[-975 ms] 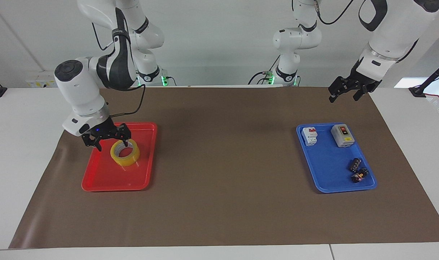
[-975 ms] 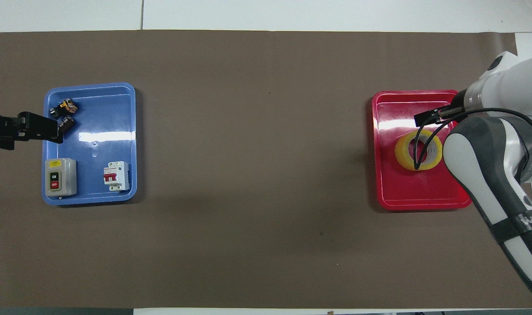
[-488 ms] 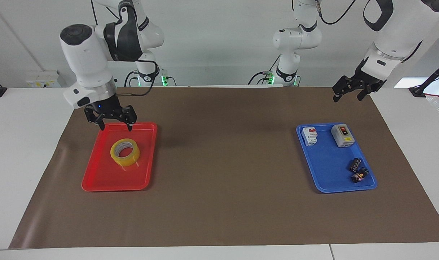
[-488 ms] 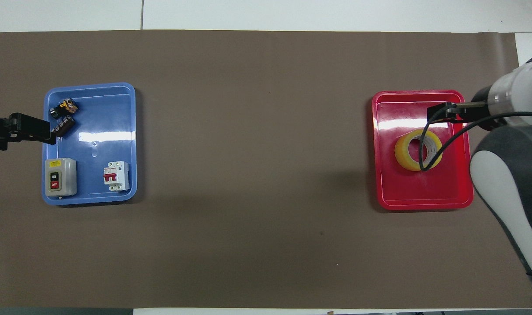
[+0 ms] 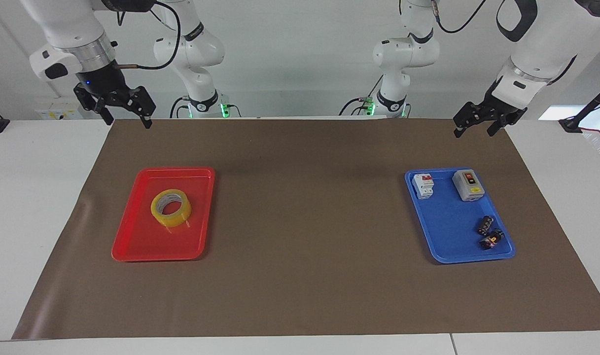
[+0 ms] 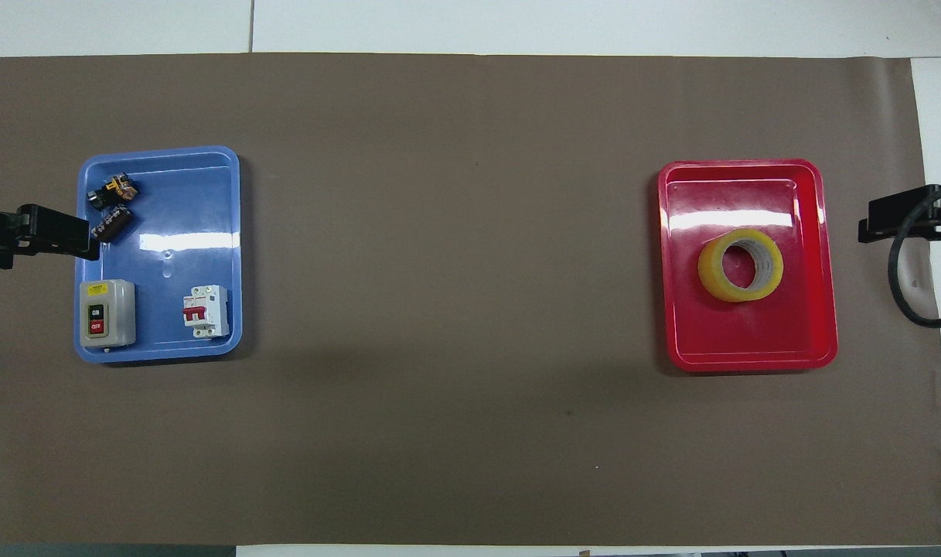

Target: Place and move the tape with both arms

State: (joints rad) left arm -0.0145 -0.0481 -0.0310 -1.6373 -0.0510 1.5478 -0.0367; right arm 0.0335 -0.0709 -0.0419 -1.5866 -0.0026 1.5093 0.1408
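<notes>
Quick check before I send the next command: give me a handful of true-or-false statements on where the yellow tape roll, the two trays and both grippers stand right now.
1. The translucent yellow packing tape roll lies flat in the red plastic tray. True.
2. The right gripper is shut on the tape. False: it is open, raised over the brown mat's edge at the robots' end, holding nothing.
3. The blue plastic tray holds a grey switch box and a white circuit breaker. True.
4. The left gripper is down inside the blue tray. False: it hangs open in the air, above the blue tray's end of the mat.
5. Both trays sit side by side, touching. False: they sit apart, toward opposite ends of the mat.
</notes>
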